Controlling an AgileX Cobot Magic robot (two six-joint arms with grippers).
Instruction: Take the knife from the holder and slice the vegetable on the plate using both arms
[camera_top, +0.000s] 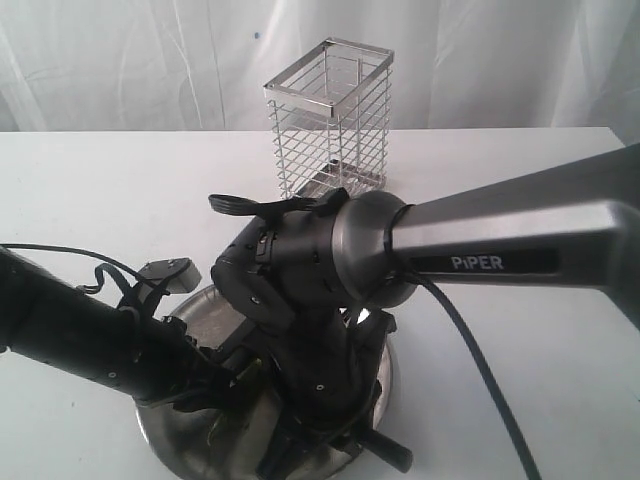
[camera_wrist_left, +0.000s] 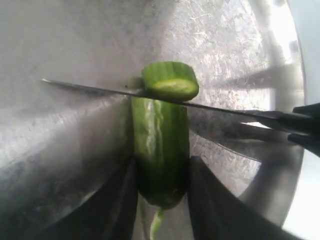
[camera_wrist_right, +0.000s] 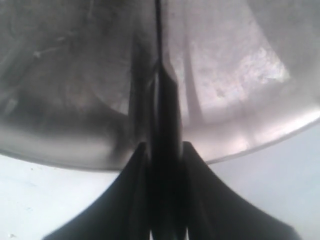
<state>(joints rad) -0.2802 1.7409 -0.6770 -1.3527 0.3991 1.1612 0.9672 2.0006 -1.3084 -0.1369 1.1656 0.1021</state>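
The green vegetable (camera_wrist_left: 160, 140) lies on the steel plate (camera_wrist_left: 75, 145), stem end toward the camera. My left gripper (camera_wrist_left: 161, 172) is shut on it, one dark finger on each side. The knife's thin dark blade (camera_wrist_left: 225, 111) crosses the vegetable, and a cut round slice (camera_wrist_left: 170, 82) sits just beyond the blade. My right gripper (camera_wrist_right: 161, 150) is shut on the knife (camera_wrist_right: 167, 110), whose blade runs edge-on over the plate (camera_wrist_right: 240, 75). In the exterior view both arms crowd over the plate (camera_top: 160, 432) and hide the vegetable.
The wire holder (camera_top: 330, 120) stands upright at the back of the white table, behind the arms. The grey "PiPER" link (camera_top: 500, 235) reaches in from the right. A black cable (camera_top: 480, 370) hangs beside the plate.
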